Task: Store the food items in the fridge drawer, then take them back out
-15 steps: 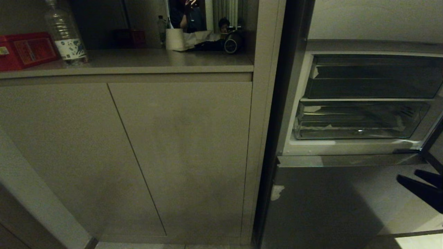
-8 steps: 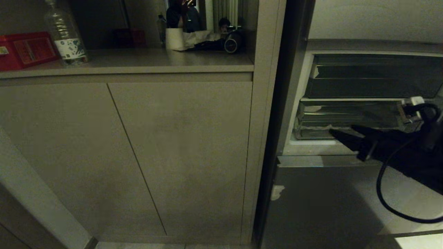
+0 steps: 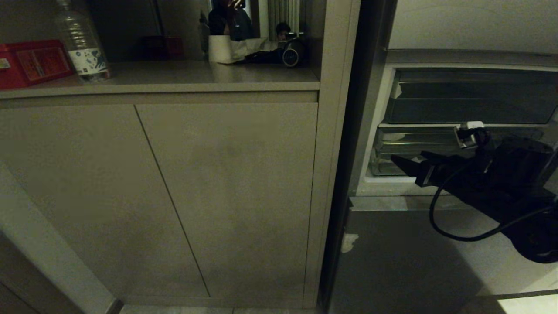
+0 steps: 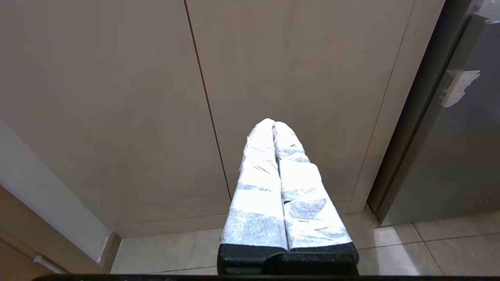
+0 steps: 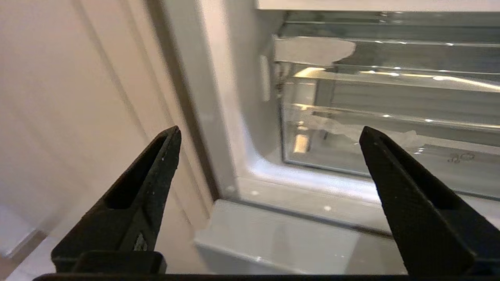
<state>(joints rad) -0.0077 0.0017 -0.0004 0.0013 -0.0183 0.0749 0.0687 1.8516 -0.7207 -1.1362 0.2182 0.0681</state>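
The fridge drawer [image 3: 392,150] [image 5: 390,140] is the lower clear bin in the open grey fridge, and it is pushed in. My right gripper [image 3: 407,158] [image 5: 269,128] hovers just in front of the drawer's left front corner. Its black jaws are open wide with nothing between them. My left gripper [image 4: 273,124] hangs low in front of the beige cabinet, its white-wrapped fingers pressed together and shut on nothing. It does not show in the head view. The food items are out of view.
Another clear bin [image 3: 471,107] sits above the drawer, and a grey door panel [image 3: 414,257] below it. Beige cabinet doors [image 3: 226,196] fill the left. The counter holds a water bottle [image 3: 83,43], a red box [image 3: 35,61] and a paper roll [image 3: 219,49]. A person [image 3: 226,19] shows far behind.
My right arm has swung in from the right and leftwards to the drawer's front. Its jaws have spread wider. The left arm and the camera have kept still.
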